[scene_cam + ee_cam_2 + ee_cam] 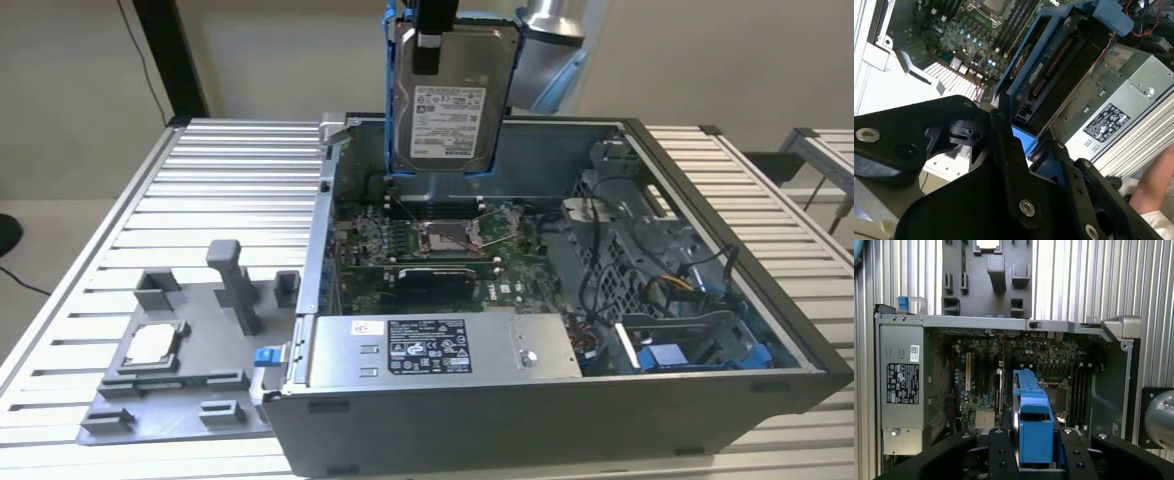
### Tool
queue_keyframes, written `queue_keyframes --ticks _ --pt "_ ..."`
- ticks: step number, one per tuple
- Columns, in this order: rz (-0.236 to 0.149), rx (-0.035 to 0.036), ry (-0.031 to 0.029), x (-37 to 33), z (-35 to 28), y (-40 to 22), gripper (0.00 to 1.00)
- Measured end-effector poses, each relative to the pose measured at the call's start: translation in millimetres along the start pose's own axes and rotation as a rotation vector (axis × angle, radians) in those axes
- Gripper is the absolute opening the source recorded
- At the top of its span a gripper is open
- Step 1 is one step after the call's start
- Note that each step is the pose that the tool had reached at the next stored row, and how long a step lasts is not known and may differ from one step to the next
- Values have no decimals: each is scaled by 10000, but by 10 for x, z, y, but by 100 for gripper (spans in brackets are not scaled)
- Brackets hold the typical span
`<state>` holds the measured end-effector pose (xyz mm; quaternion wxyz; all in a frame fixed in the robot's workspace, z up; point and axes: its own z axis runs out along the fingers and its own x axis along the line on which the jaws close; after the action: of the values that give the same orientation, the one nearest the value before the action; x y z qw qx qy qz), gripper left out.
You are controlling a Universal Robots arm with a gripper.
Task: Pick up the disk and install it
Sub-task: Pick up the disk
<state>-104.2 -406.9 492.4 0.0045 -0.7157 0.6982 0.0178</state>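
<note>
The disk [451, 100] is a silver-grey metal drive with a white printed label, set in a blue plastic frame. It hangs upright, clamped at its top end between the jaws, above the open computer case [534, 415].

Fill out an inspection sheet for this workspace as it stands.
Surface: slatted metal table, carrying an open computer case.
Job's things: the disk hangs upright above the case, not installed.
Clutter: grey fixture tray holding a small square chip.
Grippers: gripper shut on the disk.
Cables: loose wires inside the case.
Surroundings: a person's hand near the case; second table at the exterior view's right.
</note>
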Motion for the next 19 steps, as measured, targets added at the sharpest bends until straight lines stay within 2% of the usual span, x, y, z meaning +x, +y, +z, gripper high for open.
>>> queue_keyframes --ticks 19 --pt "0 -1 0 8 -6 -317 0"
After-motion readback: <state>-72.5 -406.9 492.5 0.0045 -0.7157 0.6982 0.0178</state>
